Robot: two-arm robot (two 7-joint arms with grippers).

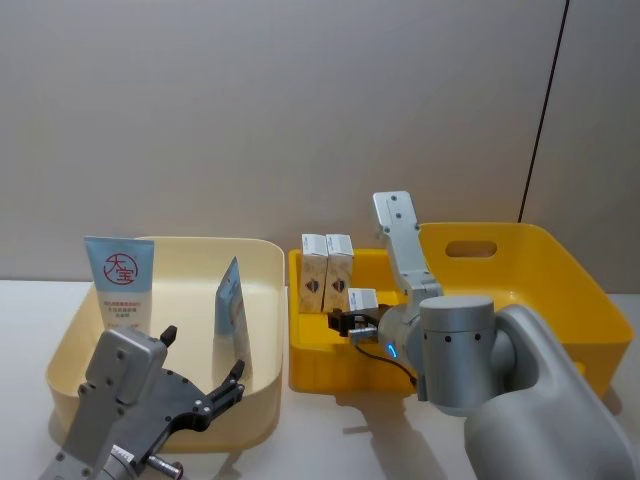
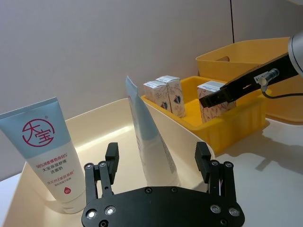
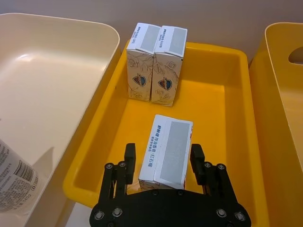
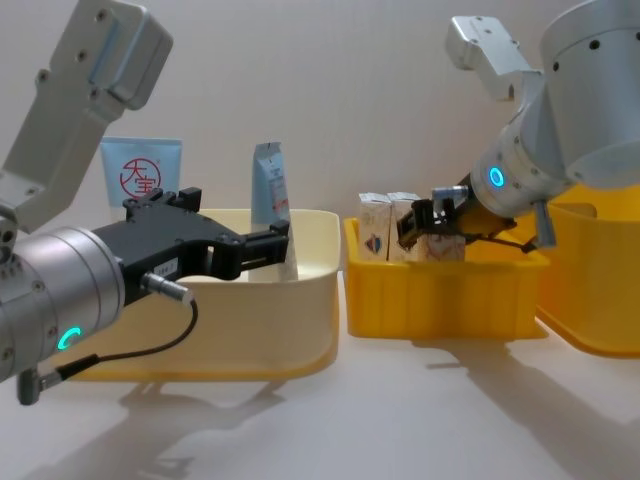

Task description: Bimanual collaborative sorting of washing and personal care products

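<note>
Over the near end of the small yellow bin (image 3: 222, 94), your right gripper (image 3: 163, 150) is closing on a beige carton (image 3: 169, 146) from its two long sides, jaws still wider than the carton. The carton is standing upright, grey label panel up, matching the two beige cartons (image 3: 155, 64) that are standing side by side, touching, against the bin's far wall. Whether its base is resting on the bin floor cannot be told. This side grip will leave the top face clear and will probably let the carton sit squarely in line with the pair.

In the cream bin (image 1: 190, 262), the light blue tube with the red round logo (image 1: 119, 283) is leaning on the far left wall. The tall pale blue-grey tube (image 1: 231, 300) is standing on end near the middle. Your left gripper (image 2: 157, 161) is hovering at the cream bin's near rim, jaws spread wide and empty, facing the tall tube. The large yellow bin (image 1: 560, 262) is sitting on the worktop (image 1: 330, 430) to the right.
</note>
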